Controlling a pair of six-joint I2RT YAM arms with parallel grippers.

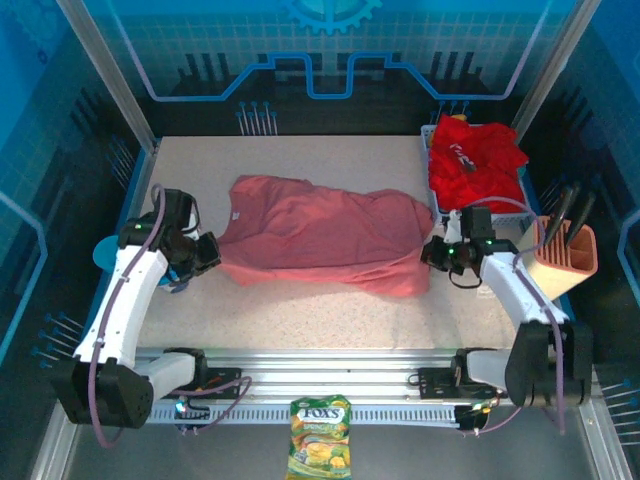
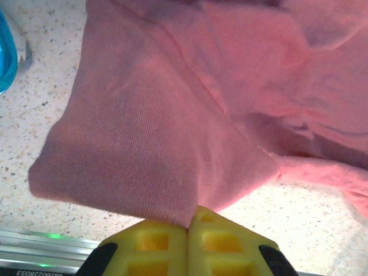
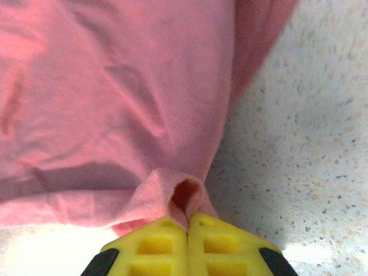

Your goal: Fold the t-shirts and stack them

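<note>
Top external: pink t-shirt [image 1: 320, 235] is lying spread crosswise on the table [image 1: 300, 310], what looks like the collar end pointing left. It's wrinkled, not yet folded.

Left gripper [image 1: 203, 256] is sitting at the shirt's left edge, raised well above the table. Left wrist view: left gripper [image 2: 188, 227] is pinching the shirt [image 2: 172, 115]. The yellow fingers [image 2: 155, 247] are pressing flat against each other with no gap showing, and a corner of a doubled cloth flap is running down into the seam between them.

Right gripper [image 1: 433, 252] is sitting at the shirt's right edge. Right wrist view: right gripper [image 3: 188, 221] is clenching too. Its fingers [image 3: 221, 244] are meeting, with a small bunched loop of the pink cloth [image 3: 115, 86] caught between the tips.

Far right: red t-shirts [image 1: 475, 160] are piling in the white basket [image 1: 436, 190], waiting their turn.

Step, my read: both ends are gripped, so the first fold of the pink one is starting. The next move is calling for the left gripper to open and grip the shirt anew, then for both arms to keep the cloth taut between them, and carry one edge over the body. Both pinches are looking thin, so a slip is the risk.
</note>
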